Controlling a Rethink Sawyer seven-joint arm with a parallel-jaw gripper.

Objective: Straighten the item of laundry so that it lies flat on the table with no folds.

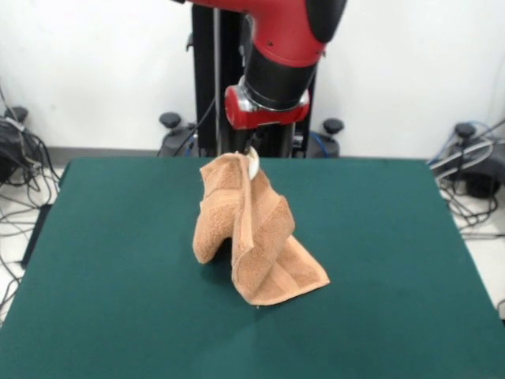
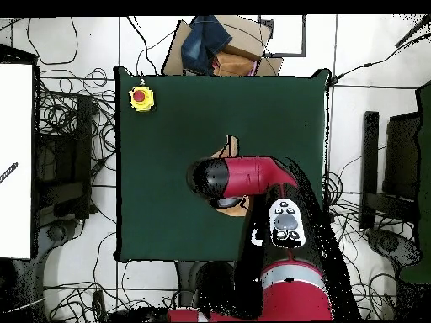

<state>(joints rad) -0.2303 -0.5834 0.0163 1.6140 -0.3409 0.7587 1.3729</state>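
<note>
A: Where is the towel (image 1: pixel 251 237)?

B: Near the middle of the green bench (image 1: pixel 95 268), partly lifted. Its top corner hangs up at the gripper (image 1: pixel 251 162), right under the red and black arm (image 1: pixel 276 63). From there it drapes down in a twisted, folded bundle, and the lower end rests on the bench.

A: Is the gripper shut on it?

B: It looks that way: the top of the towel is bunched against the gripper and held off the bench there, with a small white piece showing at the pinch. The fingers themselves are mostly hidden by cloth, so I cannot say how wide they stand.

A: How does the towel lie?

B: One rounded fold hangs on the left of the gripper, its tip close to the bench. A woven border band runs diagonally down the middle. The broad lower corner spreads on the bench, down and to the right of the gripper.

A: And from above?

B: The arm (image 2: pixel 240 178) covers nearly all of the towel (image 2: pixel 230 148); only tan slivers show at its edges. A yellow box with a red button (image 2: pixel 141 97) sits at one bench (image 2: pixel 168 227) corner, well apart from the towel.
</note>
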